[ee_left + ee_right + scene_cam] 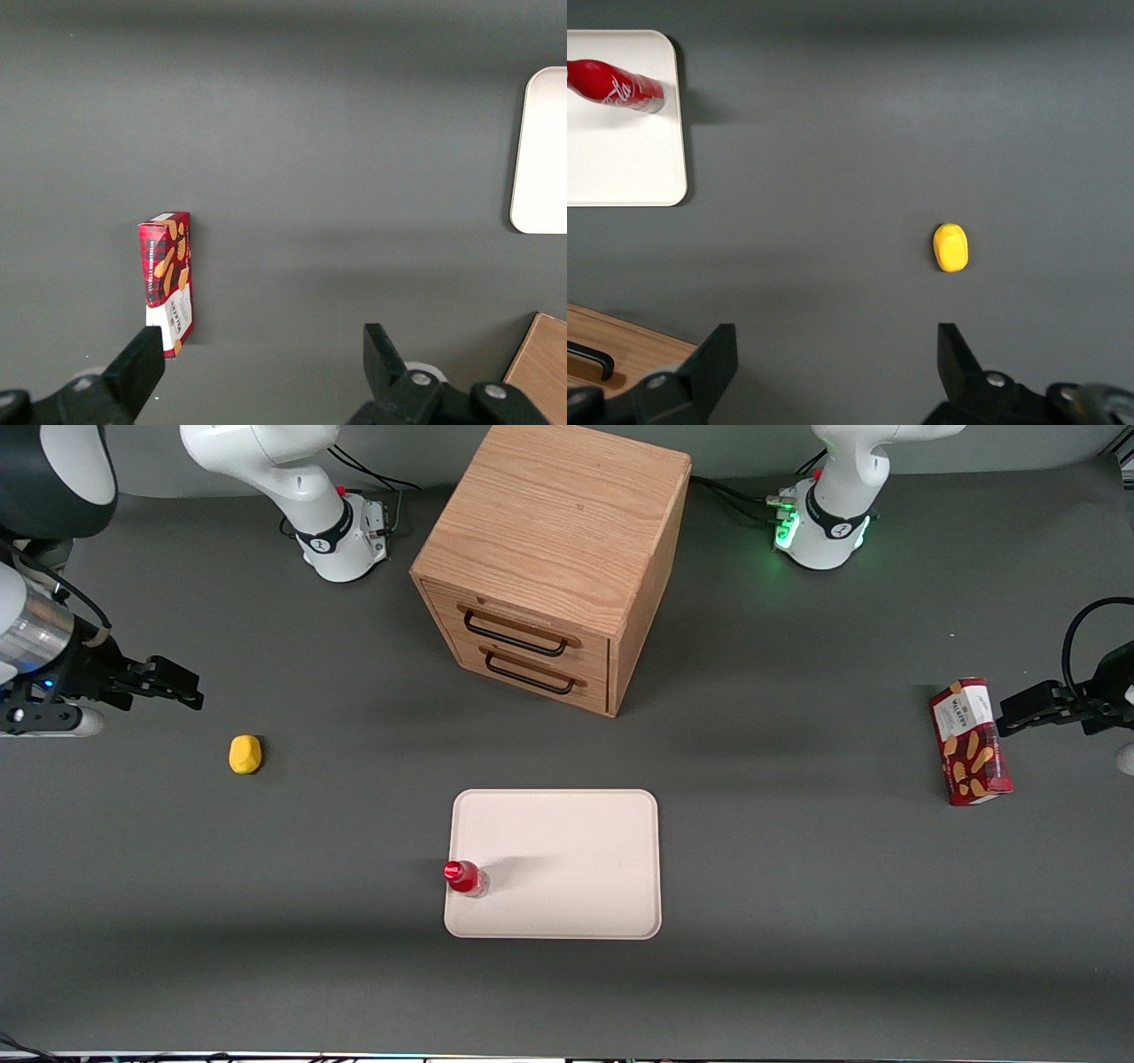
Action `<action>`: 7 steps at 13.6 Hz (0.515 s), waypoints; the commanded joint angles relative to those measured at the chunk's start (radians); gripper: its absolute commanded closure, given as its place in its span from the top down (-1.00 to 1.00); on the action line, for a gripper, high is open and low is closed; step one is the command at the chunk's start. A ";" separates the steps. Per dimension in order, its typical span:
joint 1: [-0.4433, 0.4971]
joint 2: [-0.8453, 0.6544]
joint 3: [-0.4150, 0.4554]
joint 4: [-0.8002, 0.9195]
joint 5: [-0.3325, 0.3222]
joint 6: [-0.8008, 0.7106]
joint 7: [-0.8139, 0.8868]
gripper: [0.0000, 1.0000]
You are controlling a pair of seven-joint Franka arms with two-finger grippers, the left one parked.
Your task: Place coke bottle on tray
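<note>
Nearest the front camera lies the large flat pale beige-pink tray [567, 850], matte, with rounded corners and a low rim, set on the dark grey table [797, 921]. The small slim red coke bottle [464, 877] with its red cap and white script logo stands upright on the tray, just inside the rim at the edge toward the working arm's end, so the placing looks done. I judge the bottle light and rigid, with a smooth, rather slippery skin and a narrow clear base that would tip easily. The red body below the cap looks like the surest place to take hold of it, with the fingers squeezing across its round sides.

Farther from the camera and toward the working arm's end sits a small yellow rounded lump [245, 754], smooth and egg-like, well apart from the tray. The right arm's gripper [182, 691] hangs farther still, high above the table and well clear of that lump. Its two black fingers [713, 363] are spread wide with nothing between them, as the right wrist view shows.

Toward the parked arm's end a red printed cardboard snack box [970, 742] rests on the table. Farthest from the camera stands a light oak wooden drawer cabinet [554, 558] with visible grain. Two drawers with thin black wire handles [516, 633] face the tray.
</note>
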 commanded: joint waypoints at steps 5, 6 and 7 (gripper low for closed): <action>0.012 0.014 -0.024 0.074 0.027 -0.075 0.077 1.00; 0.012 0.014 -0.024 0.077 0.034 -0.075 0.077 1.00; 0.012 0.014 -0.024 0.087 0.037 -0.075 0.077 1.00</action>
